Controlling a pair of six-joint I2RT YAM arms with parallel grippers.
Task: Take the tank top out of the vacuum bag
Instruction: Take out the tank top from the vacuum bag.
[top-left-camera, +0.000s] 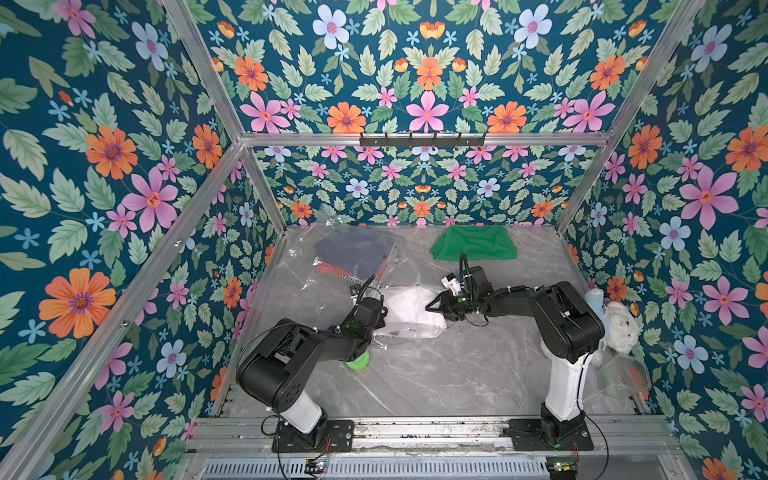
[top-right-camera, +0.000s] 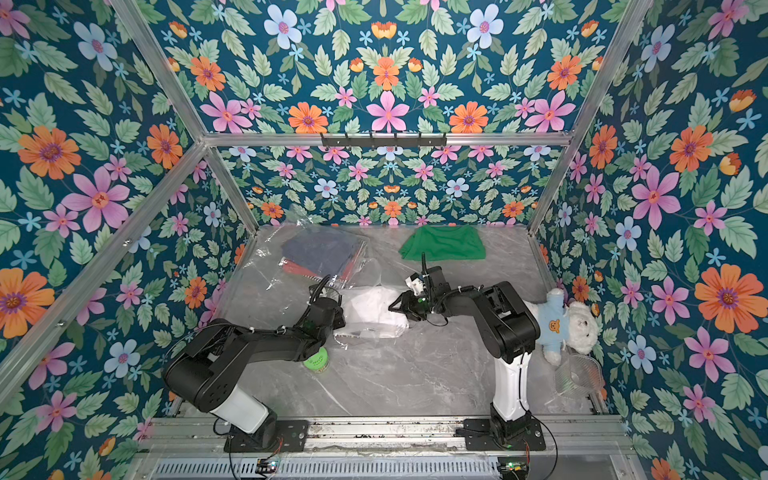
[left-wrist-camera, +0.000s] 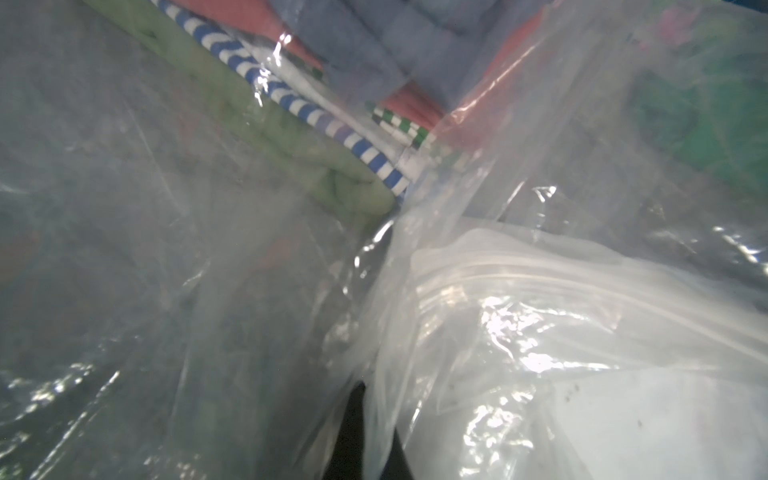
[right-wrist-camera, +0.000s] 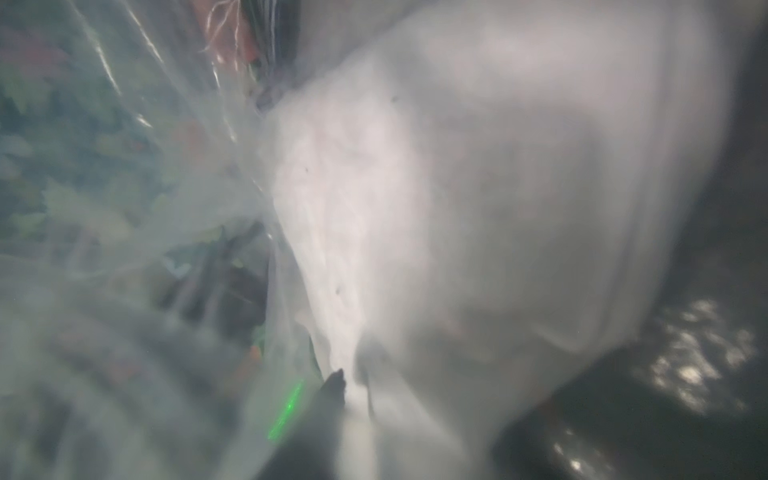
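- Presently, clock bearings are read on a top view, 12 toward the back wall; the vacuum bag (top-left-camera: 303, 270) is spread over the middle of the table (top-left-camera: 457, 374), with a stack of folded garments (top-left-camera: 353, 253) held in a separate bag behind it.
- The tank top (top-left-camera: 409, 309) is noted as a white crumpled heap at the bag's near end, between the two grippers; in the left wrist view it is seen through film, in the right wrist view bare cloth (right-wrist-camera: 478, 187) is shown; how much is free of the mouth cannot be told.
- Handling, as judged: the garment is expected to be light, limp and stretchy, and prone to drag on the film; a bunched fold on the exposed side is favoured as the hold; the bag is judged slippery, crinkly and easily carried along unless pinned.
- The left gripper (left-wrist-camera: 357, 407) is recorded with jaws together, film apparently pinched between them; the tank top lies close by at its 3 o'clock.
- The right gripper (top-left-camera: 430, 307) is placed at the cloth's edge, the garment at its 9 o'clock; whether its jaws are apart or on cloth cannot be told.
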